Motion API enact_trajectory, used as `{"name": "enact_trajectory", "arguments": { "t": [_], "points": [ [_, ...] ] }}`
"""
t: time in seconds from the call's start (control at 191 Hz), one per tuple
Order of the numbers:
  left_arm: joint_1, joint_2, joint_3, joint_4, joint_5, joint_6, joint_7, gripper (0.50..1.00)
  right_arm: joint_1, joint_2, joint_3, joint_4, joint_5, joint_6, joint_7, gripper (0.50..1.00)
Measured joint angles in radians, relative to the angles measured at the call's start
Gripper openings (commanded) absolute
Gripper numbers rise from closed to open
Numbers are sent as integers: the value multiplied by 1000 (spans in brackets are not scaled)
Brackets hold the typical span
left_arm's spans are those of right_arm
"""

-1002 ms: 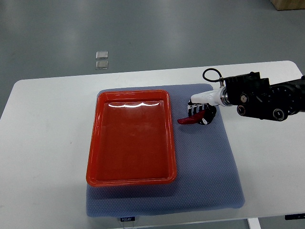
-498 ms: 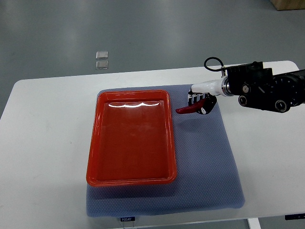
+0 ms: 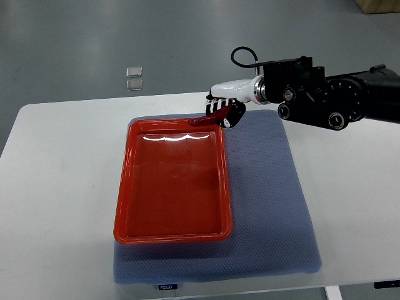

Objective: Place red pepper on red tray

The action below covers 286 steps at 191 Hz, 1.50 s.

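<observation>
My right hand [image 3: 223, 111] reaches in from the right and is shut on a slim red pepper [image 3: 205, 119]. The pepper hangs in the air above the far right corner of the red tray [image 3: 125, 206], its tip pointing left over the tray's far rim. The tray lies on a blue-grey mat [image 3: 275, 206] and has nothing inside it. My left arm does not show.
The mat lies on a white table [image 3: 56, 187] whose far edge runs just behind the hand. Two small clear squares [image 3: 133, 78] lie on the grey floor beyond the table.
My right hand has lifted the pepper off the mat and carried it left and toward the far side, from beside the tray to above its far right corner.
</observation>
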Motion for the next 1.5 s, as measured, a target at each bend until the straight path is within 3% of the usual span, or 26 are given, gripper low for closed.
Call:
{"name": "enact_trajectory", "arguments": {
  "t": [0.519,0.608,0.656,0.703,0.808,0.923,0.96,1.337,1.5],
  "points": [
    [0,0,-1,0,0,0,0,1000,-105,178,35,-108,-11,-9,5,603],
    [0,0,-1,0,0,0,0,1000,-116,188,35,-118,-11,-14,5,670],
    [0,0,-1,0,0,0,0,1000,-119,190,35,-120,-11,-19,5,766],
    [0,0,-1,0,0,0,0,1000,-121,192,35,-122,-11,-27,5,817],
    [0,0,0,0,0,0,0,1000,-122,193,35,-123,-4,-38,5,860],
    [0,0,1,0,0,0,0,1000,-122,193,35,-123,3,-39,5,872],
    [0,0,1,0,0,0,0,1000,-122,193,35,-123,4,-38,5,901],
    [0,0,0,0,0,0,0,1000,-120,173,89,-129,10,-43,6,911],
    [0,0,-1,0,0,0,0,1000,-197,117,258,-164,69,-120,33,911]
  ]
}}
